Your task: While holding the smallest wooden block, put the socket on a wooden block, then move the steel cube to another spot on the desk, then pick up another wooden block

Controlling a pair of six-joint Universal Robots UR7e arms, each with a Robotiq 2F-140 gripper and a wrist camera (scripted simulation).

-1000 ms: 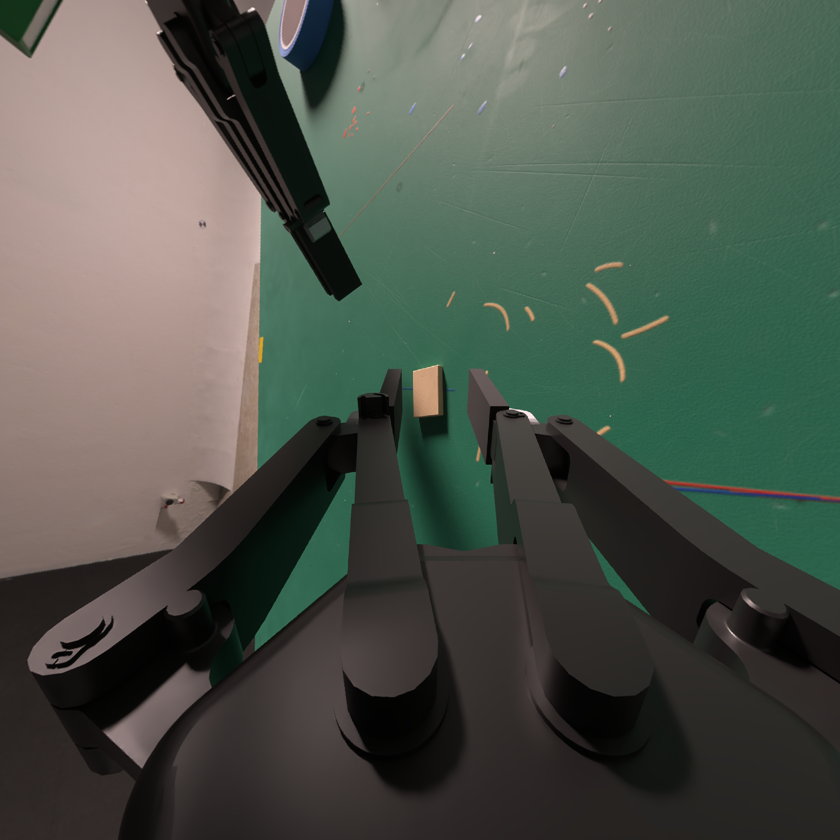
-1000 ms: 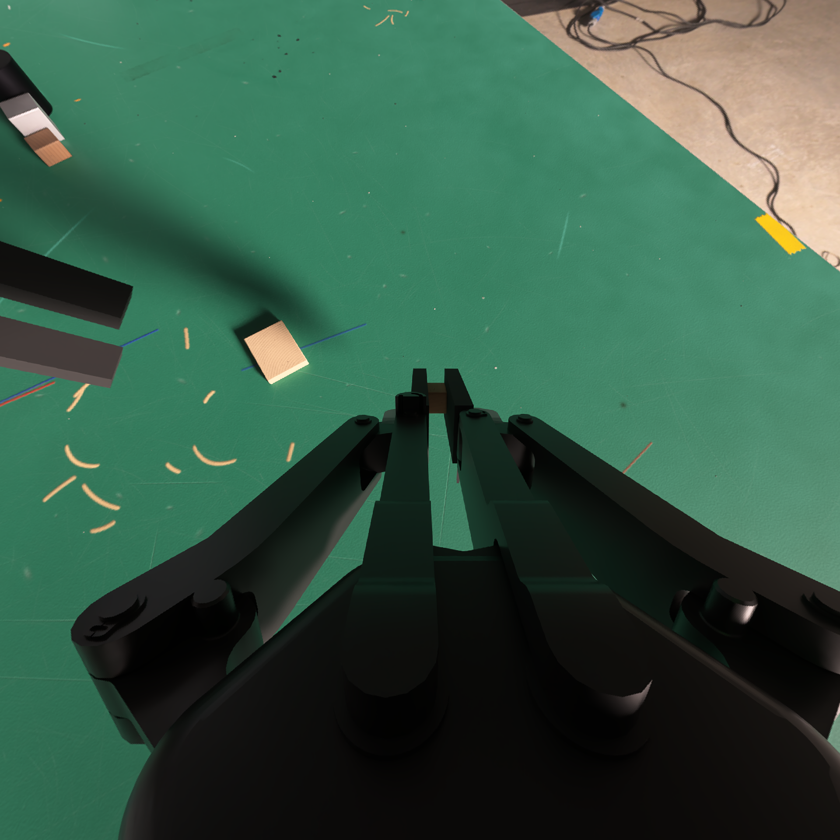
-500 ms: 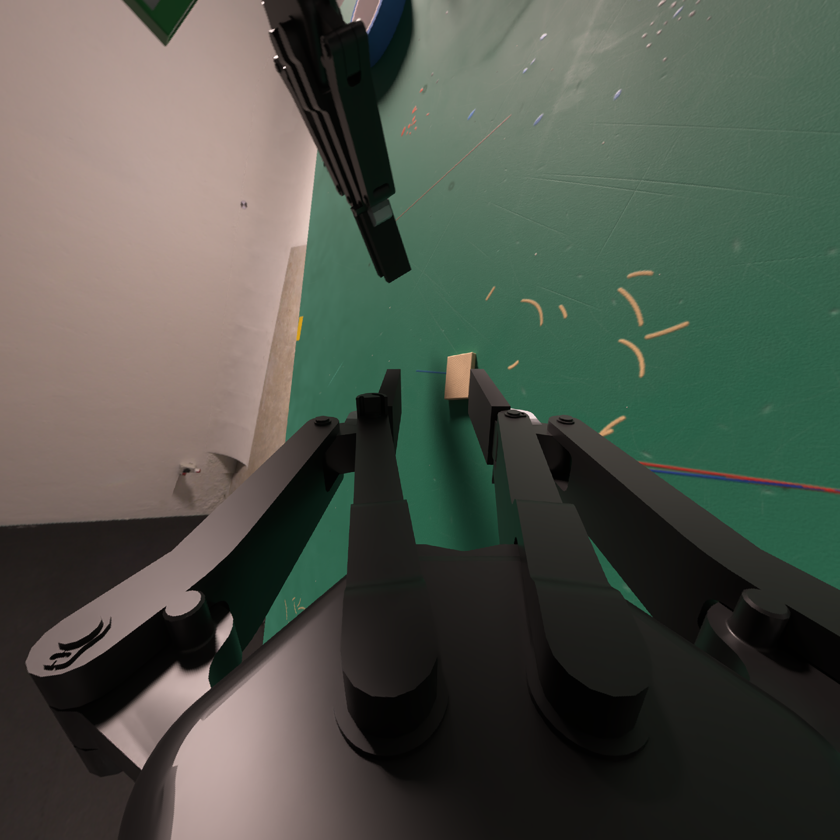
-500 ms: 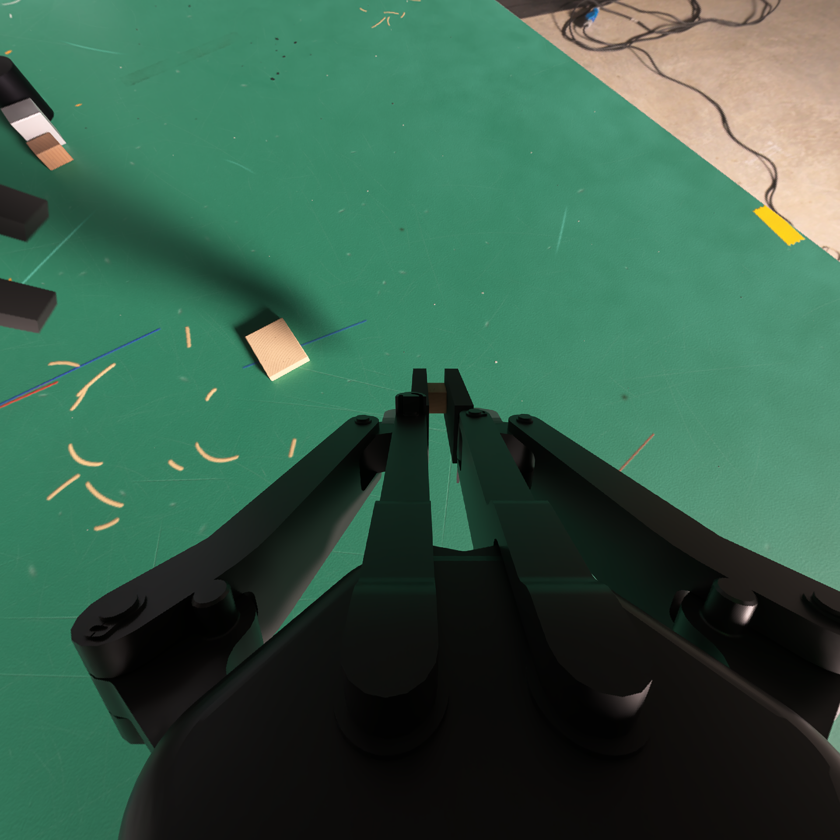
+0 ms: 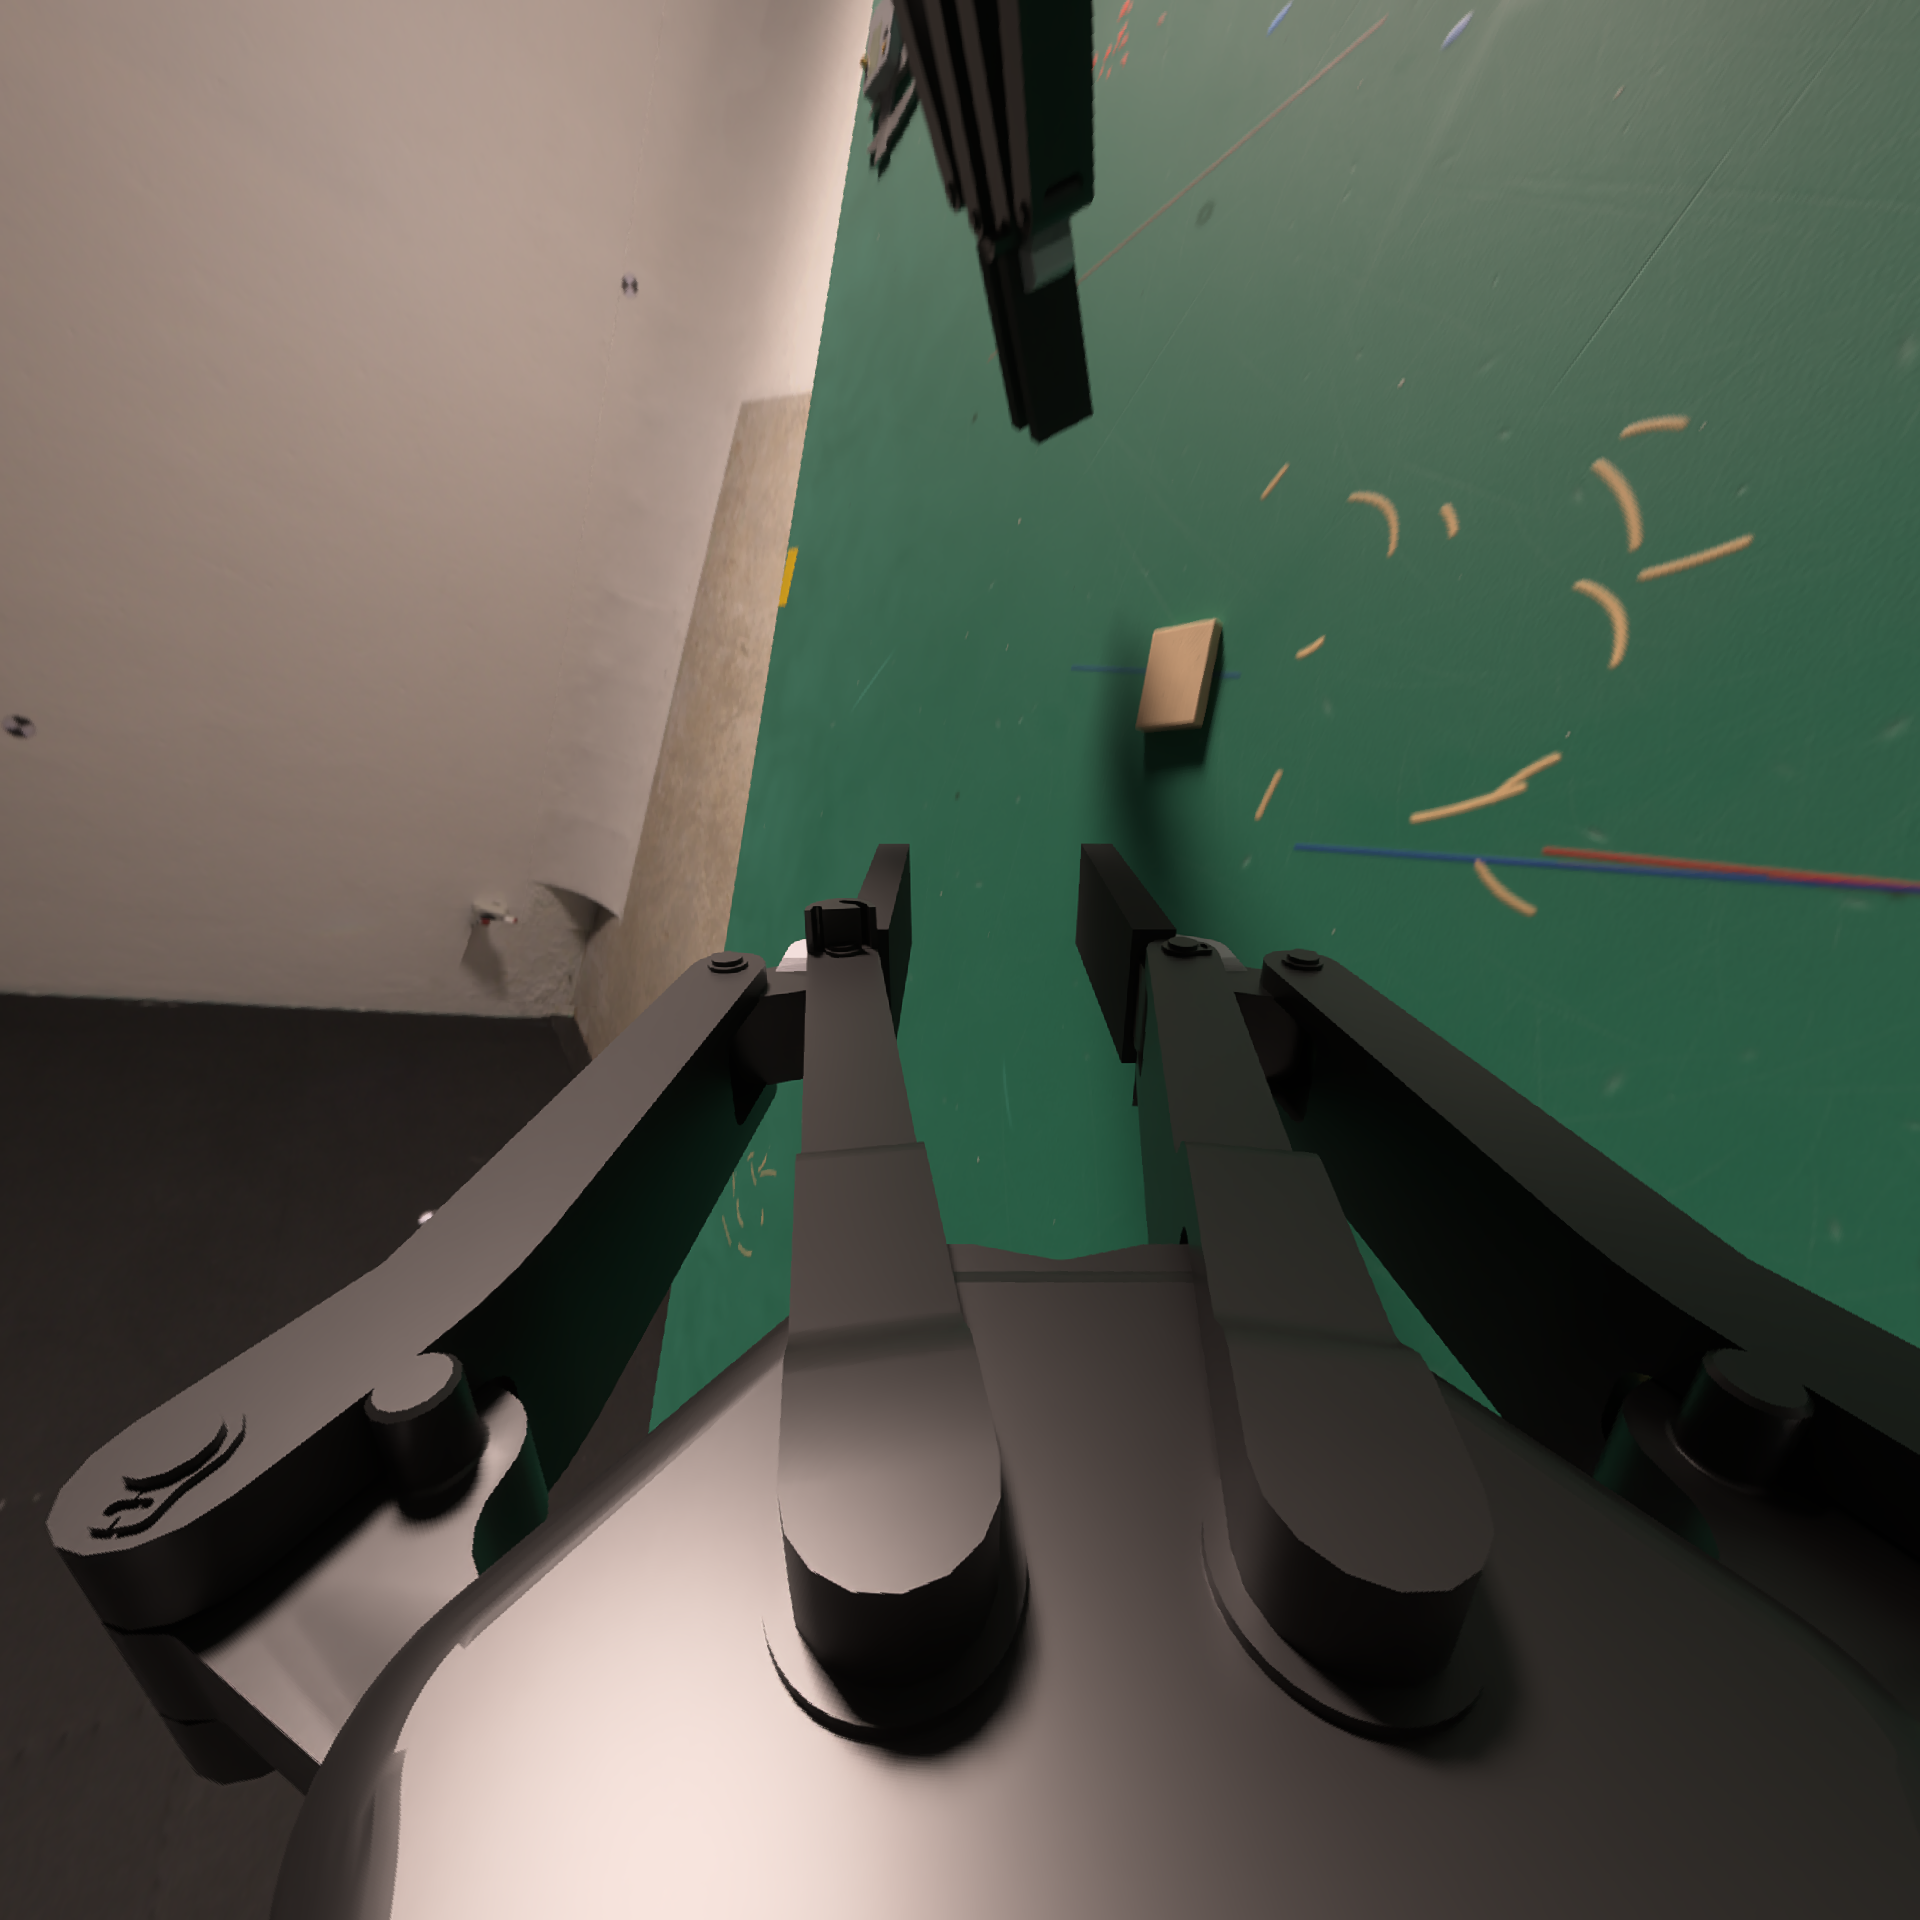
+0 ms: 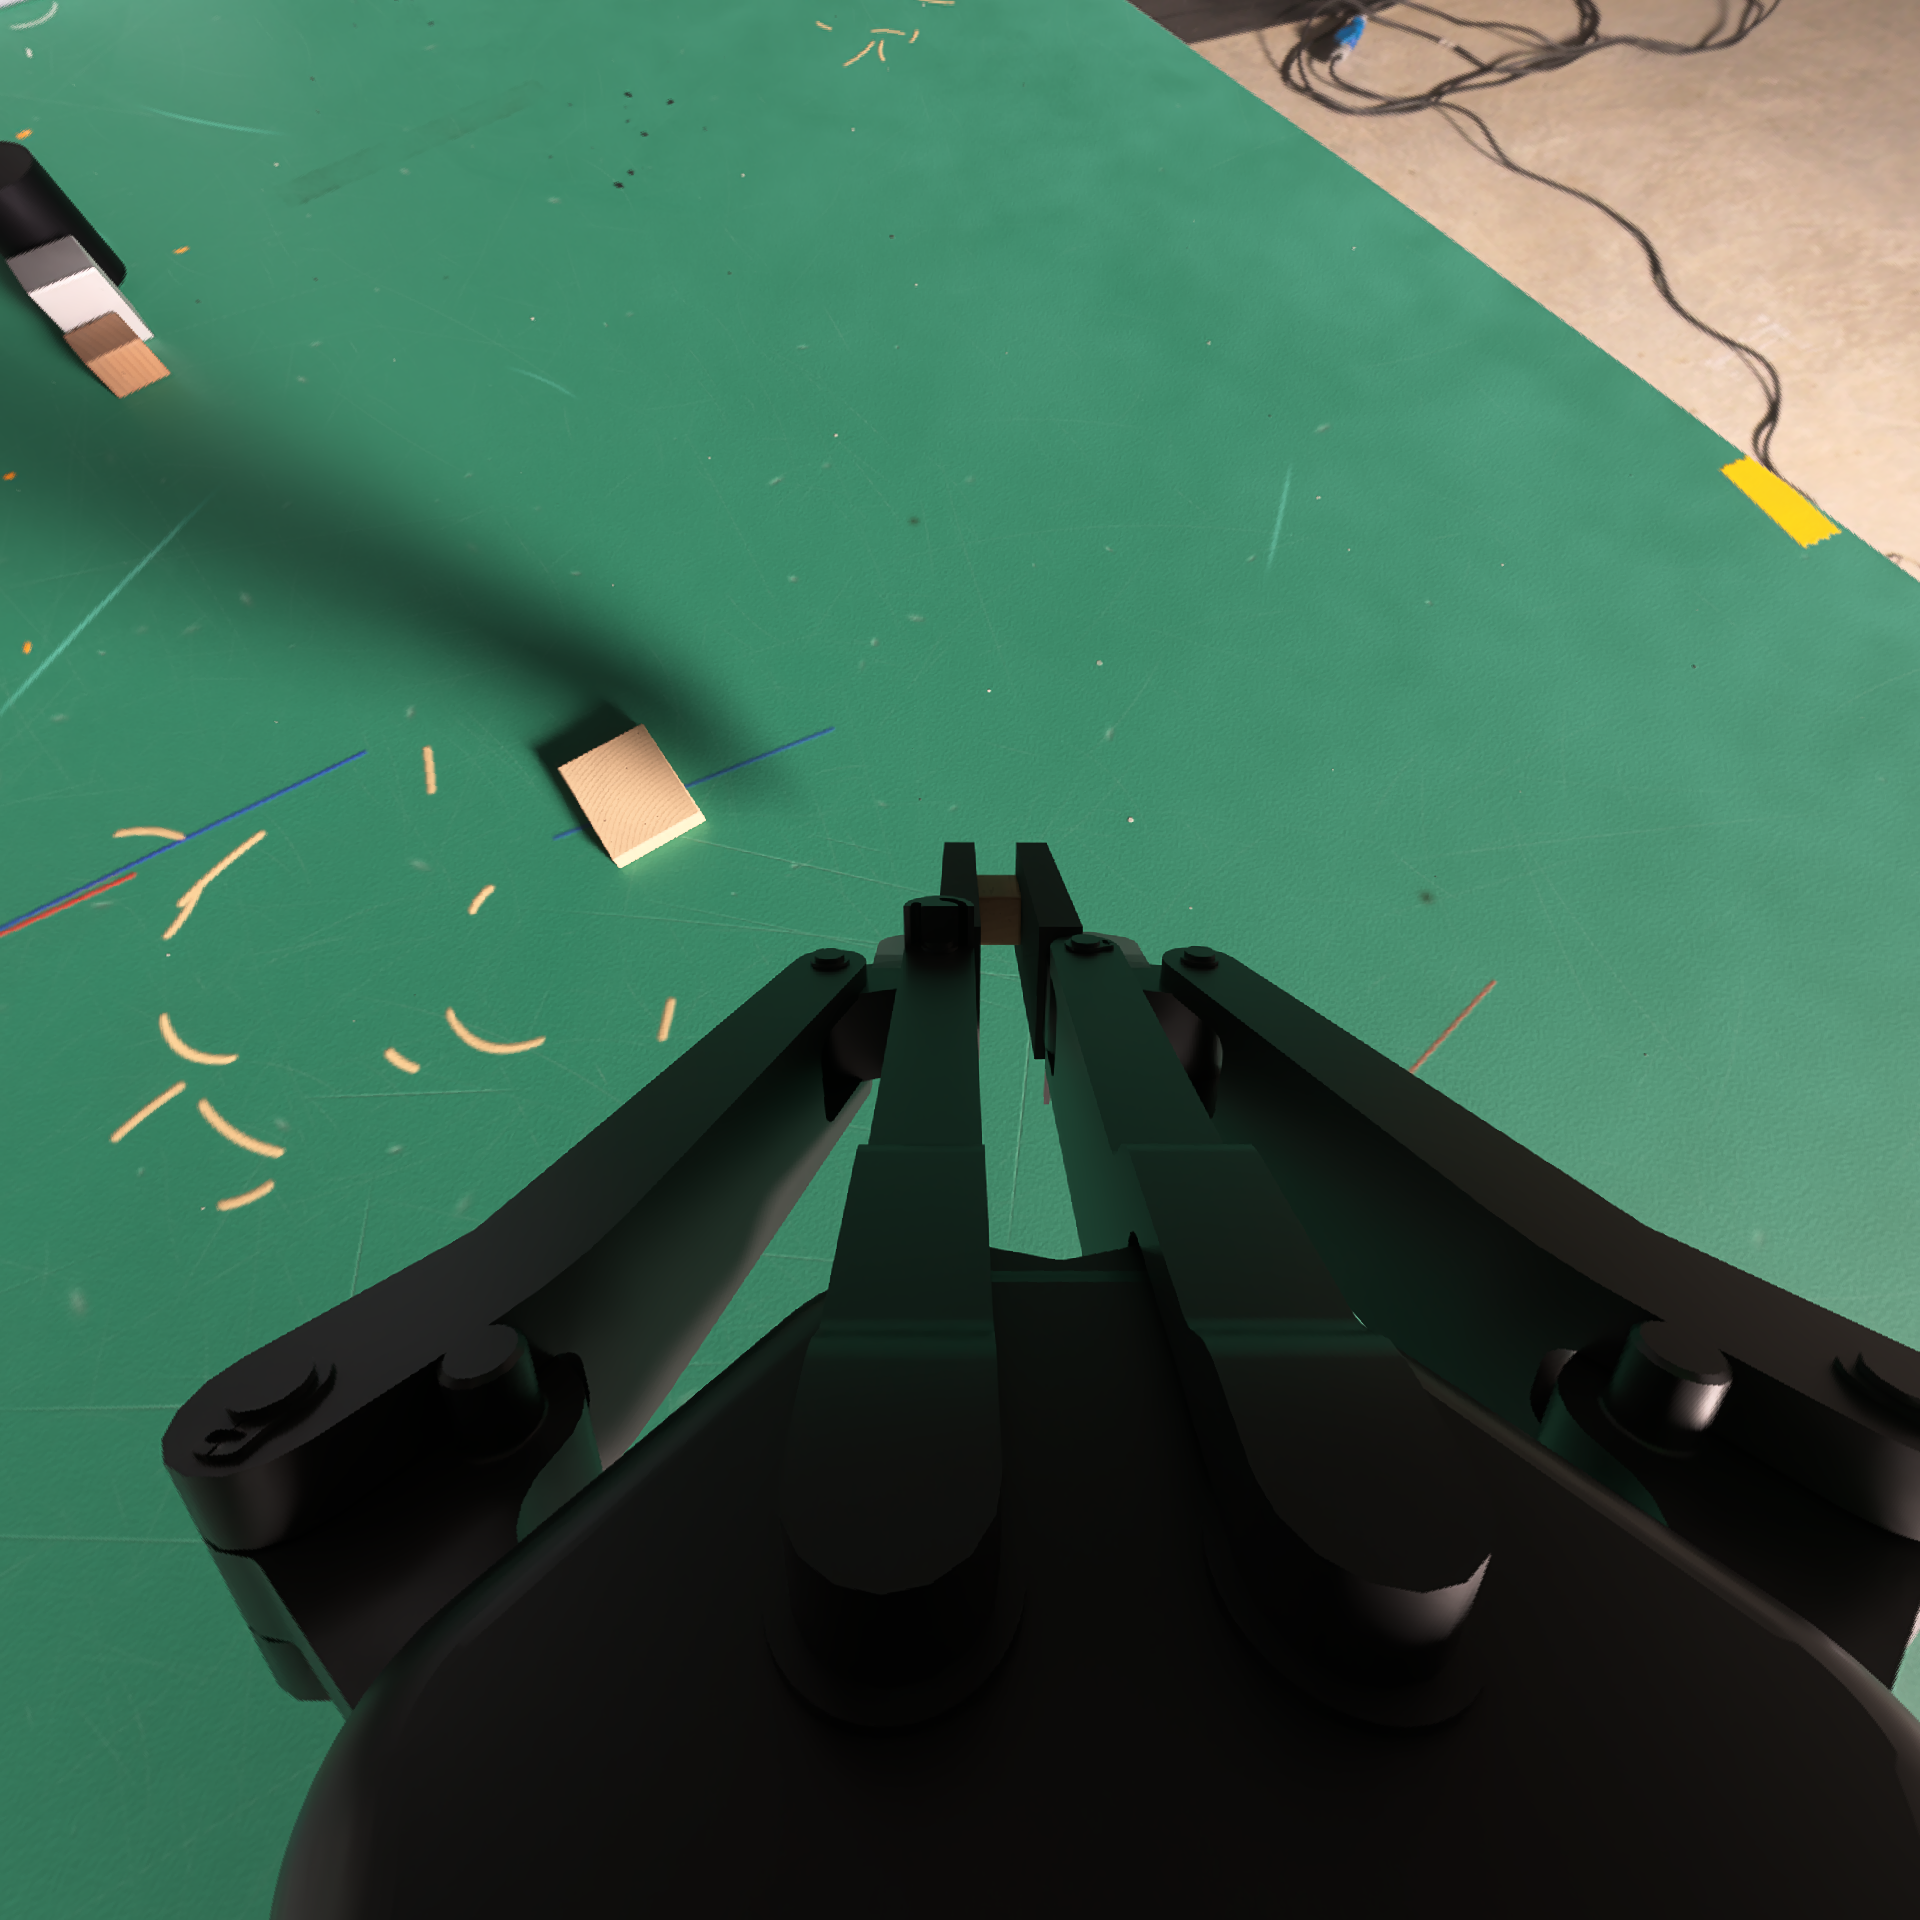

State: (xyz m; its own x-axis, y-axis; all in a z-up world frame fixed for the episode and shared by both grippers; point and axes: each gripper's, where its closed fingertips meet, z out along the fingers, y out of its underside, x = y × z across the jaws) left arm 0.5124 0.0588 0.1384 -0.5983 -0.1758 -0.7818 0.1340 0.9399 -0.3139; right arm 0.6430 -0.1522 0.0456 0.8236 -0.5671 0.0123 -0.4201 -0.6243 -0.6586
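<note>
**One block pinched, one block waiting**

Spread jaws on the left gripper point(image 5: 994, 883) hold nothing. From the left wrist view, the flat wooden block point(image 5: 1178, 675) lies on the green desk point(image 5: 1455, 312) just beyond the fingertips and a little to the right of the line between them, not touching either finger. Pale curved shavings point(image 5: 1605, 613) are scattered to the right of that block. Above it hangs the right gripper point(image 5: 1044, 322), seen edge-on.

From the right wrist view, the right gripper's jaws pinch the smallest wooden block point(image 6: 1000, 907) between their tips, above bare desk. The flat block lies to the left of these fingertips, near but clear of them. Far off to the left of it a darker wooden block point(image 6: 116, 355) sits with a pale steel cube point(image 6: 71, 286) and a black socket point(image 6: 31, 203) bunched behind it; whether the socket rests on wood I cannot tell from here.

My guess is the hold is secure and the left gripper is moving away from the flat block, which it had between its open fingers before.
</note>
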